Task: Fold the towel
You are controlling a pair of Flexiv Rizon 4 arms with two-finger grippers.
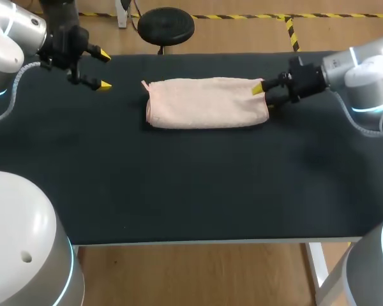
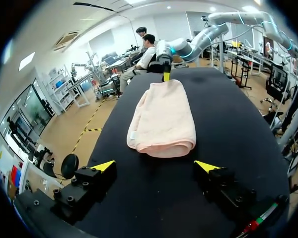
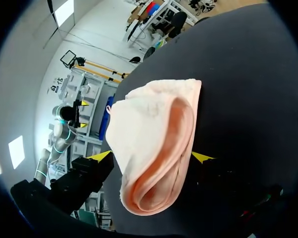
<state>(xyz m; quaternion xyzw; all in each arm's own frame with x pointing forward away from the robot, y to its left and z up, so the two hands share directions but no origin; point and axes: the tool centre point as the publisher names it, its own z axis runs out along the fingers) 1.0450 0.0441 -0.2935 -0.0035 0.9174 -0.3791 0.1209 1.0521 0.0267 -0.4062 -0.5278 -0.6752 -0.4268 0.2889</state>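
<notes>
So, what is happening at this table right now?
Two robot arms are working on a pink towel that lies on the black table. The towel is already folded into a long, narrow bundle. The right gripper is at the towel's right end, low by the table. The left gripper is open and holds nothing; it hangs apart from the towel, off its left end.

One towel (image 1: 207,102), two claws (image 1: 103,70) (image 1: 264,97), one table (image 1: 179,191)

White arms (image 1: 369,67) with cyan rings (image 1: 370,108), black yellow-tipped grippers (image 1: 105,70), and seemingly grey cables (image 1: 17,88).
</notes>
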